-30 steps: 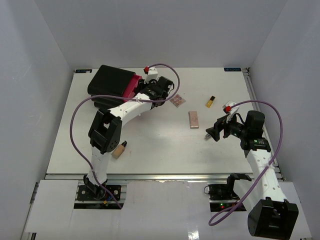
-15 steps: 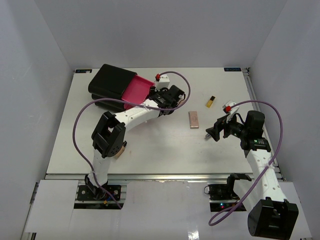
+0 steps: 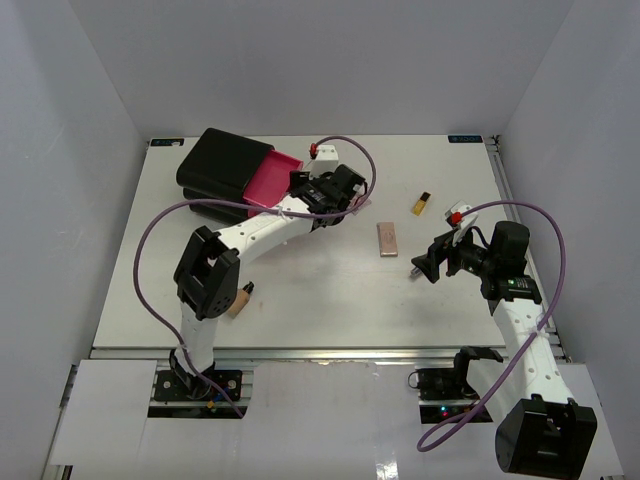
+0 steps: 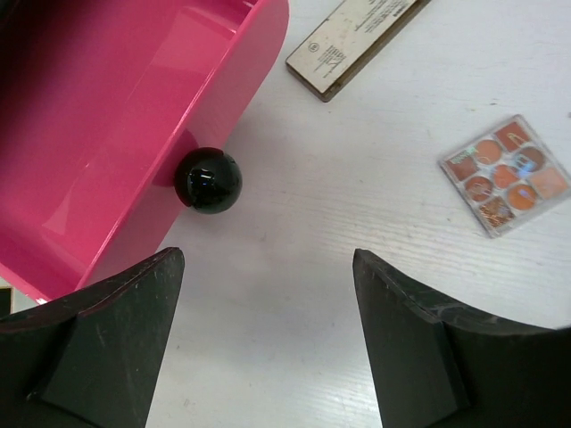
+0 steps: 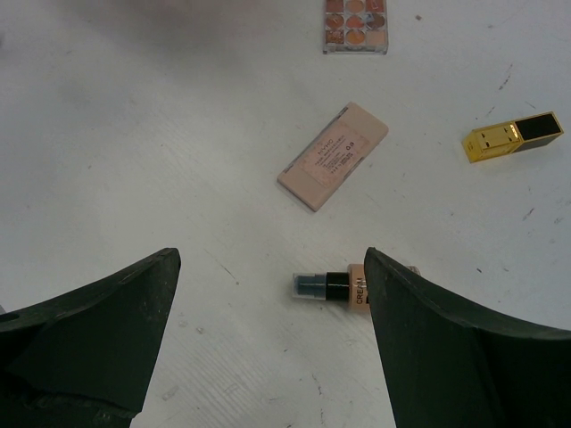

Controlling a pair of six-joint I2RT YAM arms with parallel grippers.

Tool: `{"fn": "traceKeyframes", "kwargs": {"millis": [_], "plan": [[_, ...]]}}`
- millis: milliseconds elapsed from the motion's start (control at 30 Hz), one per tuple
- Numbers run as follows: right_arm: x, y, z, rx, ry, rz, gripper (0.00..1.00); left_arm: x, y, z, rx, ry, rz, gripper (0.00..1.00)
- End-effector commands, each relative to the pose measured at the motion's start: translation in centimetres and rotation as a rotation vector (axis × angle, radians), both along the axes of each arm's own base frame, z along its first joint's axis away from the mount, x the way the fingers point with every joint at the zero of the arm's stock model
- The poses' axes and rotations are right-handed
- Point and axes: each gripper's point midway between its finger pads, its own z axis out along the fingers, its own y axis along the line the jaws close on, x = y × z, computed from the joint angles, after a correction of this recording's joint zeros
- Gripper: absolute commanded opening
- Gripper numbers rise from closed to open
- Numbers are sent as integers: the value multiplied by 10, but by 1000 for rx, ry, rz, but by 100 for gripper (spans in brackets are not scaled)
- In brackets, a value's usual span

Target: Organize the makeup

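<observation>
Where my left end effector point(image 4: 266, 259) stands: released. A second ago it was clenched at the drawer front; now its fingers are spread wide, and the round black knob point(image 4: 207, 180) lies just beyond them, untouched.
Pink plastic drawer point(image 4: 107, 116): drawn farther out of the big black box point(image 3: 222, 165) than a second ago. The part of its inside that I can see holds nothing.
Meaning for the task: I judge the opening step done. A place for the makeup is ready, but none of it has gone in yet.
Right end effector point(image 5: 272, 259): unchanged over the second, spread open and grasping nothing. It hovers above the slim beige tube with a black cap point(image 5: 343, 285).
Makeup on the white tabletop point(image 3: 300, 290): the square pink palette of orange pans point(image 4: 505, 174) lies near the drawer. The pink rectangular palette point(image 5: 333, 156) lies mid-table, with the tiny yellow-and-black tube point(image 5: 513, 136) beyond it. The beige black-capped bottle point(image 3: 238, 300) lies beside the left arm, well apart from the rest.
Left wrist view alone: it shows the knob clear of the fingers. It also shows a flat label-printed case point(image 4: 357, 40) just beside the drawer's corner, which I cannot find overhead. I cannot tell which item it is.
Right wrist view alone: it shows the slim tube plainly; overhead, my end effector masks it.
Overhead view alone: it takes in the box, the bottle and both arms together. I can identify no grey compact in any view.
</observation>
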Motion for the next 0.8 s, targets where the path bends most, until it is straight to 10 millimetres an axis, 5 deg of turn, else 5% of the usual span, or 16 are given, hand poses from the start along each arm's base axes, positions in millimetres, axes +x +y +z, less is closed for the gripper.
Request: {"fn": "traceKeyframes", "kwargs": {"millis": [0,167,333,533,767], "plan": [[2,3,16,-1,-54,39,90,-14,-15,53,-154,-18,-126,89],[-5,10,16,-4,-70,101,90,-40,-40,55,-222,71,-381,95],[-17,18,16,-5,-97,193,90,-96,-47,54,-321,162,-629,98],[-24,23,16,-4,-118,248,94,-153,-11,26,-347,305,-715,98],[-27,25,16,-5,-129,274,100,-162,48,8,-154,363,-651,98]]}}
